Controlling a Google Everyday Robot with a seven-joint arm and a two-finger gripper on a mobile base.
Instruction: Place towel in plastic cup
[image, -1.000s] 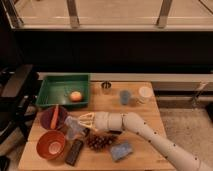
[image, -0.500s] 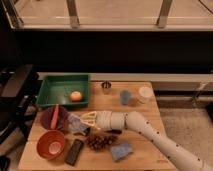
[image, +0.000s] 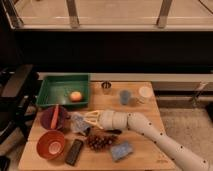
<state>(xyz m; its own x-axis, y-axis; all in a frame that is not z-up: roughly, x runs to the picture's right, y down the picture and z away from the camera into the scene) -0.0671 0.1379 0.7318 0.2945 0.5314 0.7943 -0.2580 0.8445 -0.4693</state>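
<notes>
My gripper has barely shifted and sits against the crumpled towel left of the worktop's centre; I cannot tell if it grips, so the plastic cup near the back edge waits.

The pincer is at the towel, left of centre on the tabletop. Behind and rightward stands the plastic cup; the tray lies back left, holding a fruit.
</notes>
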